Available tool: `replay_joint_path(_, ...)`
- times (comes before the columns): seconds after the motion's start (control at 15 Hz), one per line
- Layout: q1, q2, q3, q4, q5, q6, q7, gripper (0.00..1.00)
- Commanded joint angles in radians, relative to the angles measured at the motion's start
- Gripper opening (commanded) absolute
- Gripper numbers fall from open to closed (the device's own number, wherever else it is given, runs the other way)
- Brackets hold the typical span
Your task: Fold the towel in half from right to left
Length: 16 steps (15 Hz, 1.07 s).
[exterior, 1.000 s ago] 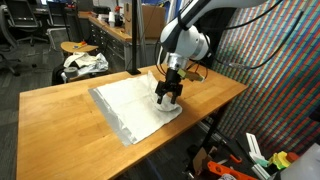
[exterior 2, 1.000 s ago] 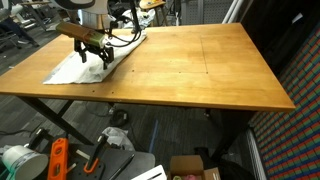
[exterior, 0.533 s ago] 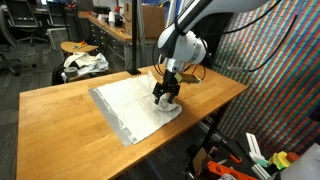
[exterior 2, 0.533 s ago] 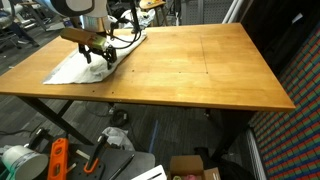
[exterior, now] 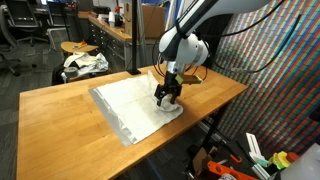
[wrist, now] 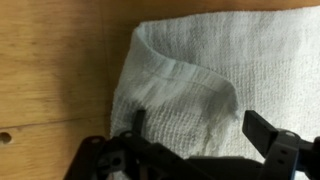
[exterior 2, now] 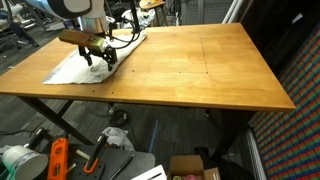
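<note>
A white towel point(exterior: 125, 100) lies flat on the wooden table point(exterior: 60, 120), near its far right edge; it also shows in the exterior view from across the table point(exterior 2: 72, 68). My gripper point(exterior: 167, 98) stands upright over the towel's right edge, low on the cloth, and shows from the opposite side too point(exterior 2: 97, 58). In the wrist view the towel point(wrist: 220, 50) fills the middle and right of the frame, with a raised wrinkle between the two spread fingers of the gripper point(wrist: 200, 128). The jaws stand apart and straddle the bump of cloth. Bare wood shows to the left of the towel's corner.
A stool with a crumpled cloth point(exterior: 82, 62) stands behind the table. Most of the tabletop point(exterior 2: 200, 70) is bare wood. Orange tools point(exterior 2: 55, 160) lie on a small dark table below, with a cardboard box point(exterior 2: 195, 168) beside it. A patterned screen point(exterior: 275, 70) stands beside the arm.
The gripper has come down slightly at the towel's right edge and shifted a little. The towel itself lies much as before.
</note>
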Motion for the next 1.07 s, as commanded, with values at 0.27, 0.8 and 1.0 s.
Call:
replay_joint_path(0.27, 0.002, -0.116, 0.011, -0.1, 0.036, 0.029, -0.02, 1.0)
replay_joint_path(0.8, 0.054, -0.159, 0.021, -0.161, -0.01, 0.139, 0.044, 1.0)
replay_joint_path(1.0, 0.086, -0.149, 0.031, -0.159, -0.024, 0.181, 0.096, 1.0)
